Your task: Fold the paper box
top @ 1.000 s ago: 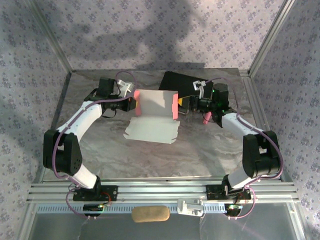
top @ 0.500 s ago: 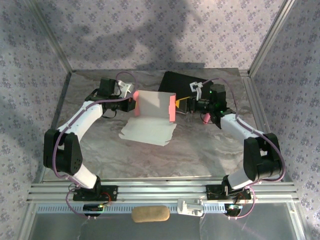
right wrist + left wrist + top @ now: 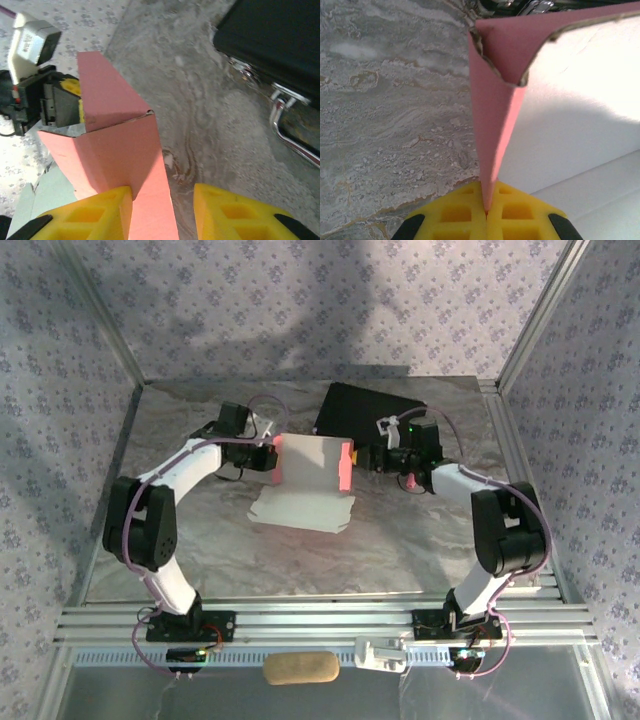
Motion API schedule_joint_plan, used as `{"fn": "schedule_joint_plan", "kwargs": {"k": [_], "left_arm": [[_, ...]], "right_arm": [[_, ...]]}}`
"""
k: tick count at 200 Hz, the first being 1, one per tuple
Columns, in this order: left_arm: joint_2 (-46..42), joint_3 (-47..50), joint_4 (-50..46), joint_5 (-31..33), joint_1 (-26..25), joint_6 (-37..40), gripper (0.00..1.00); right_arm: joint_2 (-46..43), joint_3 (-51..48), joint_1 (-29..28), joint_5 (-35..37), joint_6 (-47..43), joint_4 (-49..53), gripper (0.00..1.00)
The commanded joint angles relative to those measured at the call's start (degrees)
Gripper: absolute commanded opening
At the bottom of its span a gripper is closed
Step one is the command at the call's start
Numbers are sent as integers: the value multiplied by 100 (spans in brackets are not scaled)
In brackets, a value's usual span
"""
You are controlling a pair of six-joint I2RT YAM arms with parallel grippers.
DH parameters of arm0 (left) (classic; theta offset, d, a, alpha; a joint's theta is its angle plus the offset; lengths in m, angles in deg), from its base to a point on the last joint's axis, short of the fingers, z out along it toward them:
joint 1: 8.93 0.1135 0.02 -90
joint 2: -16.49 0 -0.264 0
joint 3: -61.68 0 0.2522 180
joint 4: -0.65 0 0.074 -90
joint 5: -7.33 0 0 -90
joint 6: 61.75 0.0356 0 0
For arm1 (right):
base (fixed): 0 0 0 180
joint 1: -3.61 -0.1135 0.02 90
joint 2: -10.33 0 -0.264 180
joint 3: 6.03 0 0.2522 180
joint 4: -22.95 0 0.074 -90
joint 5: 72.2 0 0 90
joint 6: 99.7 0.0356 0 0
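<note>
Drew both elbows in toward the black case (image 3: 362,408), both by about the same small amount. Carried the left gripper (image 3: 271,453), clamped on the paper box (image 3: 312,462), a little way down. Spread the right gripper (image 3: 363,457) jaws apart, leaving the finger on the case side clear of the pink end wall. Slid the box's flat pale flap slightly farther from the case.
</note>
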Motion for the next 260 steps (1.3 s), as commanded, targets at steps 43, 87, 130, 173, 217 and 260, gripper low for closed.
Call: {"fn": "schedule_joint_plan", "kwargs": {"k": [43,87,130,173,217,260], "left_arm": [[593,-480,-465,645,-298,-100,0],[1044,-952,-1128,1225,-482,-163,0],[1211,-1132,-1625,1598,-614,-113,0],[1163,-1080,-1981,1796,-659,-34,0],[1306,-1217,-2597,2060,-783,1,0],[1375,-1204,-2725,2138,-802,-42,0]], "right_arm": [[694,724,-121,732,-75,1233,39],[729,655,-330,1179,17,1398,39],[684,566,-571,1655,228,1593,37],[242,-106,-706,1787,947,1009,37],[137,-407,-1116,2160,1703,700,37],[62,-502,-1320,2344,2020,658,37]]}}
